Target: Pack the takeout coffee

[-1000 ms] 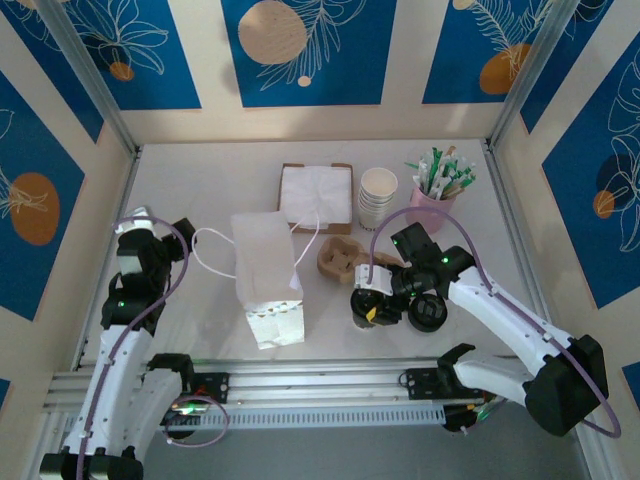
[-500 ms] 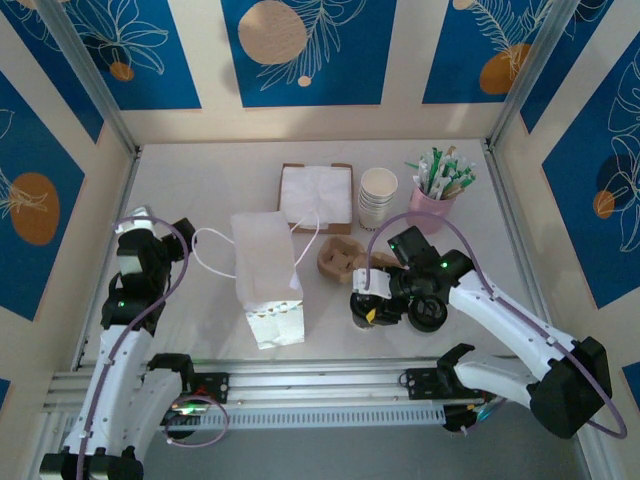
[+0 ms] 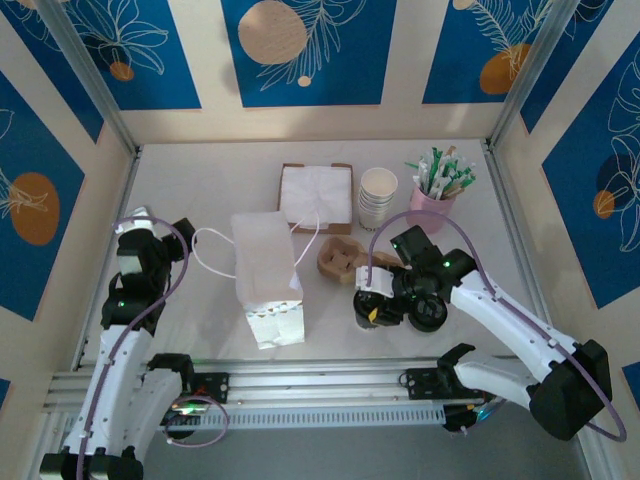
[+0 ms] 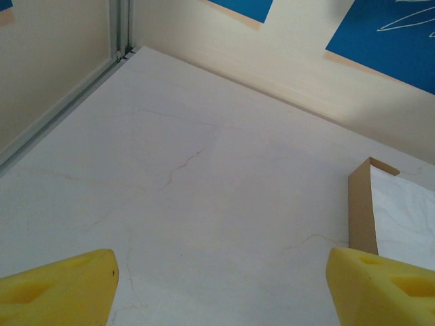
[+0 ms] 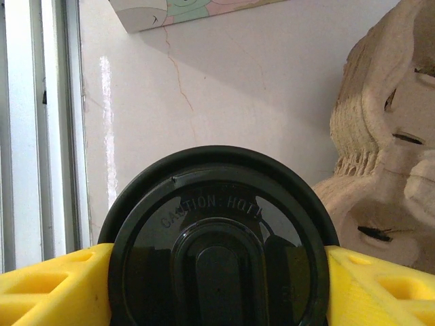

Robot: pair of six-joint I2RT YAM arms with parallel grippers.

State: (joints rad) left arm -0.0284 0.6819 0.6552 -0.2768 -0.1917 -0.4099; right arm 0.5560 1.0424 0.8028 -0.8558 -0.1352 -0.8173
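Takeout coffee (image 5: 217,251), cup body unseen

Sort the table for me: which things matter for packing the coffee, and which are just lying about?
For the job: lidded coffee cup, cup carrier, probably the paper bag.
Lying about: loose black lid, stack of empty cups, pink cup of stirrers, napkins.
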